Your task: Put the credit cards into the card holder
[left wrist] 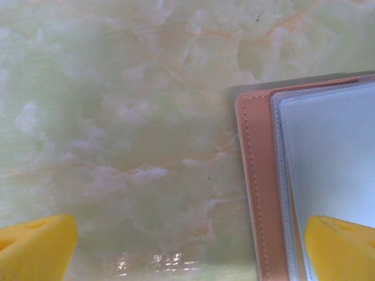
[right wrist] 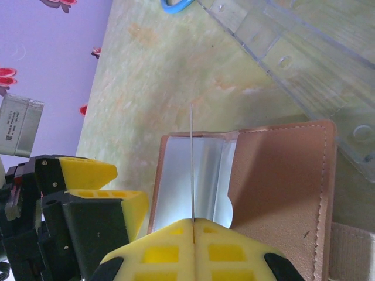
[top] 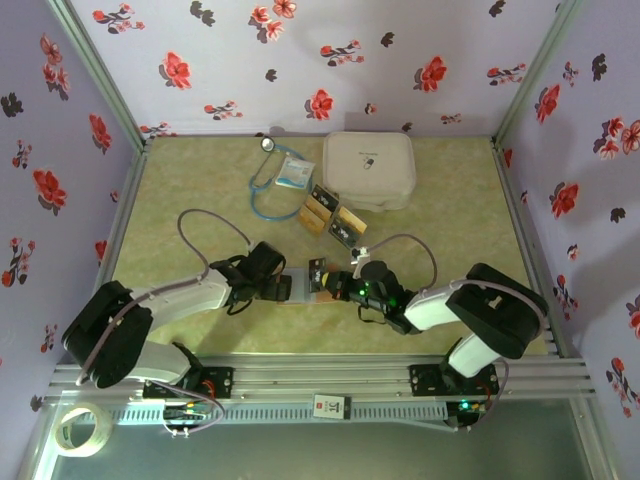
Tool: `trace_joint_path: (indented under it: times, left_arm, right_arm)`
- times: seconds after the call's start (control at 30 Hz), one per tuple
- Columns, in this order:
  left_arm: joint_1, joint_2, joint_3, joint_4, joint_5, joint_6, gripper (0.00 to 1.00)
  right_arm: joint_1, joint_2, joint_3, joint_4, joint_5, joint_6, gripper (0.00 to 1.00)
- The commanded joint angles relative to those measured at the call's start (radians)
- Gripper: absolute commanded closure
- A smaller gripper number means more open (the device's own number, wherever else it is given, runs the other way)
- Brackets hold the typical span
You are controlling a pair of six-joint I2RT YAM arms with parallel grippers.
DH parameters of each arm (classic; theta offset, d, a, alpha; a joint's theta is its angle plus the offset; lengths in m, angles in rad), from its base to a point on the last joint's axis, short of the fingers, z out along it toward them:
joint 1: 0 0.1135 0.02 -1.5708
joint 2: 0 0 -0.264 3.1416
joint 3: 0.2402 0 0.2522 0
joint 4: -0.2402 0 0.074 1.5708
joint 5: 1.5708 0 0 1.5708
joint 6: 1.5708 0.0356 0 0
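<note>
Top external: glossy green marbled tabletop [top: 180,190], purple floral walls [top: 200,50]. Pinkish-brown stitched leather card holder [right wrist: 281,187] open flat mid-table between both arms, greyish clear pockets [right wrist: 205,170] up. Left gripper [left wrist: 187,257] spread wide at holder's edge. Right gripper [right wrist: 192,228] clamped on thin card [right wrist: 191,164], edge-on over pocket. Loose black and gold cards [top: 330,212] just beside white rounded case [top: 368,168].

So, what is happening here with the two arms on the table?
The right gripper is shut on one card, holding it edge-on just over the open card holder on the table. The left gripper is open at the holder's other side, with one finger above it. More cards lie in a small group farther back, not yet put in.
</note>
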Motion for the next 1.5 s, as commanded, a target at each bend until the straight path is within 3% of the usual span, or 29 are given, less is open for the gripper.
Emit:
trace_joint_path:
  times: [0.0,0.7,1.47]
  left_arm:
    - [-0.009,0.018,-0.023,0.019,0.005,0.02,0.0]
    - [-0.013,0.028,-0.058,0.014,-0.018,-0.021,0.0]
    - [-0.012,0.014,-0.061,0.008,-0.023,-0.026,0.0]
  right_arm:
    - [0.01,0.032,0.02,0.042,0.035,0.017,1.0]
    - [0.018,0.054,0.014,0.106,0.042,0.024,1.0]
    - [0.034,0.193,0.006,0.27,0.018,0.083,1.0]
